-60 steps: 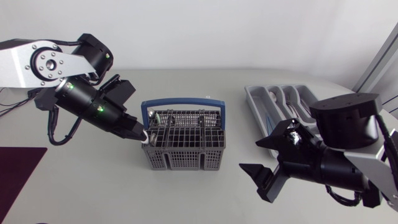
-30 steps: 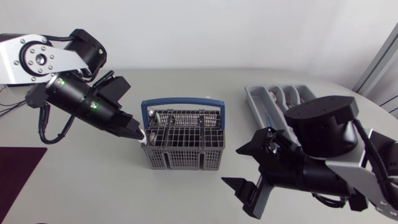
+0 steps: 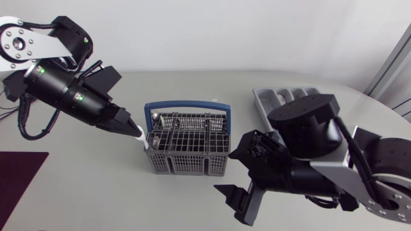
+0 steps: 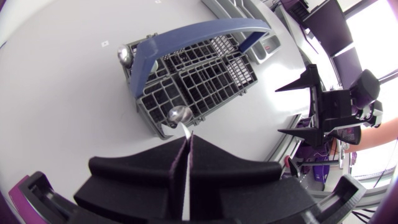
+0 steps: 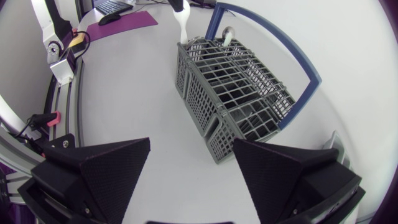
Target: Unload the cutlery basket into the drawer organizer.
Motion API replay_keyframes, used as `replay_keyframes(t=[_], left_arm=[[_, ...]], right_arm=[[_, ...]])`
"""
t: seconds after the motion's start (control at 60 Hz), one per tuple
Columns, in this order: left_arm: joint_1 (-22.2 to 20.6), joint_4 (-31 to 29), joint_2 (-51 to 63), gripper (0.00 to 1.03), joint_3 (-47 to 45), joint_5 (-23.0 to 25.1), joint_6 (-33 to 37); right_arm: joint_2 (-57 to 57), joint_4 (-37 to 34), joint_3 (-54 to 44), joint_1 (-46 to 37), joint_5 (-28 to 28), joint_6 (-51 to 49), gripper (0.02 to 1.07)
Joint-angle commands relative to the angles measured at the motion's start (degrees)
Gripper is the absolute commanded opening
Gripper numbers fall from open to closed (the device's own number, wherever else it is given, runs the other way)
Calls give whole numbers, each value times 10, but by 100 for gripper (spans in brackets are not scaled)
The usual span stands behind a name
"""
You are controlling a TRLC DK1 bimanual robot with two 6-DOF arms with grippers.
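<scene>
As the left gripper [image 3: 131, 127], clenched on a spoon [image 4: 180, 116], raised it from the cutlery basket [image 3: 189, 154], unloading advanced; the right gripper [image 5: 191, 158] neared, empty and open

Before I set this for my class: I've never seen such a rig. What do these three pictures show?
Two robot arms work at a table. One picture looks down from above; the other two come from a camera on each arm's wrist. On the table are a basket and, partly behind the right arm, an organizer. The left gripper is shut on a spoon at the basket's corner. The right gripper is open and empty, beside the basket.
</scene>
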Motion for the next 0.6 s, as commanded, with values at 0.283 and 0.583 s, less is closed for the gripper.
replay_keyframes(t=[0.283,0.583], left_arm=[[-24,-37,-26,5,51,5,2],[-50,-60,-38,5,84,-44,8]], right_arm=[[11,3,15,14,4,2,100],[25,5,21,27,8,2,100]])
